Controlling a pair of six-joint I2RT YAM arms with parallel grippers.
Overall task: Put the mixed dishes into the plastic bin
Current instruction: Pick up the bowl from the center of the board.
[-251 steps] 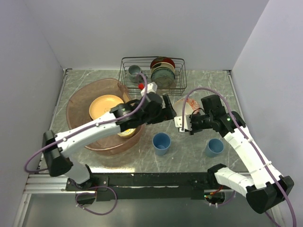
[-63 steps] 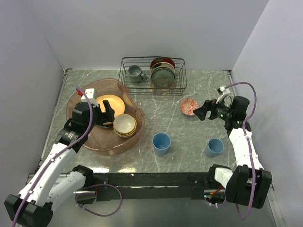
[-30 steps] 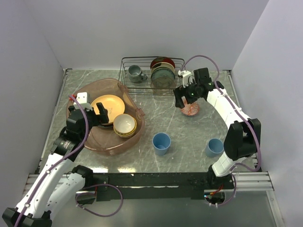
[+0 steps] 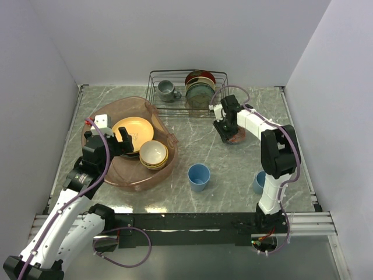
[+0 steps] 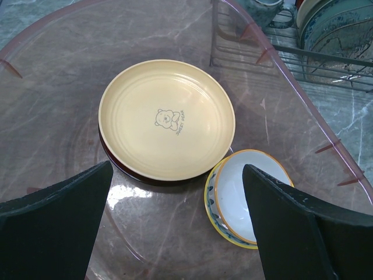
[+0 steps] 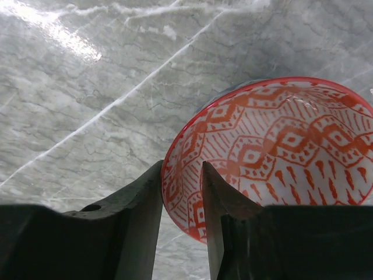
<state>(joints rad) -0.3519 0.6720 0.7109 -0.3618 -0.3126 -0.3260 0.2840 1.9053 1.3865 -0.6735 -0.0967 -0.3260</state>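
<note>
The red-patterned bowl (image 4: 237, 137) (image 6: 280, 134) sits on the marble table right of centre. My right gripper (image 4: 227, 130) (image 6: 182, 169) is closing on its near rim, one finger (image 6: 143, 198) outside and the other inside. My left gripper (image 4: 127, 139) (image 5: 178, 169) hangs open and empty over the plastic bin (image 4: 140, 101) (image 5: 52, 116). In the bin lie a yellow-orange plate (image 4: 133, 128) (image 5: 166, 116) on a darker plate and a cream bowl (image 4: 153, 153) (image 5: 250, 195) in a yellow-rimmed bowl. Two light-blue cups (image 4: 199, 175) (image 4: 260, 182) stand near the front.
A black wire rack (image 4: 175, 106) at the back holds a grey mug (image 4: 166, 89) and upright dark plates (image 4: 200, 87). Grey walls close in the table on three sides. The right arm's upper arm reaches over the right-hand cup.
The right gripper has come down and leftward onto the red-patterned bowl and its fingers are closing on the rim. The left arm has moved leftward.
</note>
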